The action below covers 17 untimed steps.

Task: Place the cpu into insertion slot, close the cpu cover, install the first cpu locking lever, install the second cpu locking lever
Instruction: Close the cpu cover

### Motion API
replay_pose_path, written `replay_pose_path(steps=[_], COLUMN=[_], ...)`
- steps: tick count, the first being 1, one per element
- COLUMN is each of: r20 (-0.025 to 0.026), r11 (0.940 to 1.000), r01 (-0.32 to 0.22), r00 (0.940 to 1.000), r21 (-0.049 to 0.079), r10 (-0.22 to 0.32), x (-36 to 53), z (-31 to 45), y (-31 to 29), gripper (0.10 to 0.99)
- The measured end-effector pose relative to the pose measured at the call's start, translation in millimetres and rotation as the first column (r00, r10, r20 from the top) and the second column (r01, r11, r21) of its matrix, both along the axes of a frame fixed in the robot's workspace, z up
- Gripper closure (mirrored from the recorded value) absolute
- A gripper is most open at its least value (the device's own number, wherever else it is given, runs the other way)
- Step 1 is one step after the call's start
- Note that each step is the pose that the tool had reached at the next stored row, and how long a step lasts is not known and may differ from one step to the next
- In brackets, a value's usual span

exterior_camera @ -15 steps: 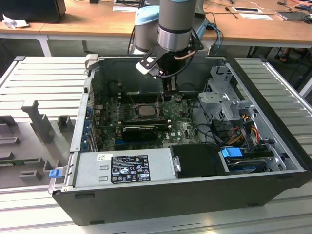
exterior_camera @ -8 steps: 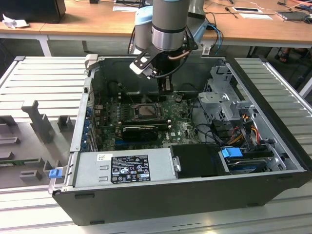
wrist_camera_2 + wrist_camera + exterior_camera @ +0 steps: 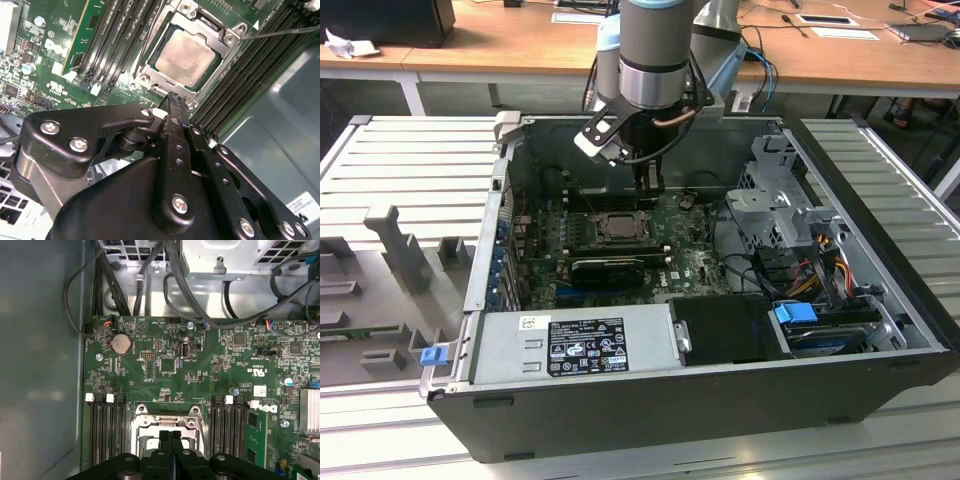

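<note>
So the cpu (image 3: pixel 187 57) is sitting flat in the insertion slot (image 3: pixel 618 226), pale metal top facing up. In the second wrist view the cpu cover (image 3: pixel 218 75) looks to be lying down around it, with the chip showing through the window. A thin metal rod (image 3: pixel 285 31) runs out from one corner of the insertion slot and across the black memory slots (image 3: pixel 110 45) next to it. Can't tell if it's latched or not.

The hand (image 3: pixel 172 97) hangs right at the edge of the insertion slot. Its two fingers are pressed together with nothing between them, and both wrist views show that pretty clearly. I can't tell whether the tips actually touch the cover or just hover above it.

More memory slots flank the insertion slot on both sides in the first wrist view. Further out from the slot on the green board (image 3: pixel 200 370) there's a round coin battery (image 3: pixel 121 344), and beyond that a bunch of dark cables (image 3: pixel 175 285).

In the exterior view the arm drops straight down into the open computer case (image 3: pixel 720 400) over the slot. The grey power supply (image 3: pixel 575 340) sits nearer the camera than the slot, and the whole case rests on a ribbed grey counter (image 3: pixel 410 170)
</note>
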<state>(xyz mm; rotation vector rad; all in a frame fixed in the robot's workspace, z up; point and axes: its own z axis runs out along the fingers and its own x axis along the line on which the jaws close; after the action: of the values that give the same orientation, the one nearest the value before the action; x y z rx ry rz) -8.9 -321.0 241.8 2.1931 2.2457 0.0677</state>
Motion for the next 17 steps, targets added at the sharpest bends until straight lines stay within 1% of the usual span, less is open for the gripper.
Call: replay_pose_path(steps=[1, 2, 5, 7, 8, 9, 12, 17], r20=[-0.0001, 0.0000, -0.0017, -0.0019, -0.0018, -0.0018, -0.0018, -0.0019], r11=[1.0000, 1.0000, 1.0000, 1.0000, 1.0000, 0.9999, 0.9984, 0.9983], r01=[-0.003, -0.004, -0.006, -0.006, -0.008, -0.016, -0.057, -0.059], r00=[1.0000, 1.0000, 1.0000, 1.0000, 1.0000, 0.9999, 0.9984, 0.9983], r21=[0.001, 0.001, 0.001, 0.001, 0.001, 0.001, 0.001, 0.001], r10=[0.003, 0.004, 0.006, 0.006, 0.008, 0.016, 0.057, 0.059], x=[-1.5, -3.0, -9.8, -13.6, -18.3, -20.3, -22.9, -27.8], z=[-3.0, -3.9, -5.6, -6.0, -6.2, -6.3, -6.4, -6.5], y=[0.0, 0.0, 0.0, -0.1, 0.0, 0.0, 0.0, 0.0], gripper=[0.980, 0.980, 0.980, 0.980, 0.980, 0.980, 0.980, 0.980])
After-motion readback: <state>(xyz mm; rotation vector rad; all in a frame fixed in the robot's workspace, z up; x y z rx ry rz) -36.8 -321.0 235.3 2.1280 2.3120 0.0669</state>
